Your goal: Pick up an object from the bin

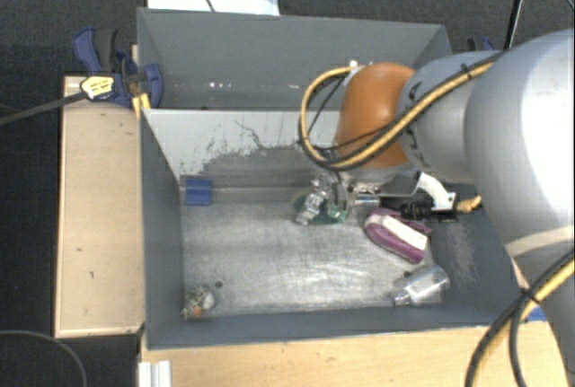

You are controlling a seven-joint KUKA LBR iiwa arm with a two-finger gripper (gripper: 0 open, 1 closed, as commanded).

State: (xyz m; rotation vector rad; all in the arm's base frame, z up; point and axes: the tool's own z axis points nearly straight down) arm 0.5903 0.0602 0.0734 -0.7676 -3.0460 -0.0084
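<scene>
Left of purple case [396,234], gripper [325,207]: low in bin [163,233]; grip state cannot be told.
Silver object [420,286]: just below that case.
Blue block [196,191]: far left of it.

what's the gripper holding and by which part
Cannot be told: the gripper sits low near the back wall of the bin, with a small green thing beside it.

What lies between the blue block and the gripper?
Nothing: in the camera view, only bare grey bin floor separates the blue block from the gripper.
</scene>
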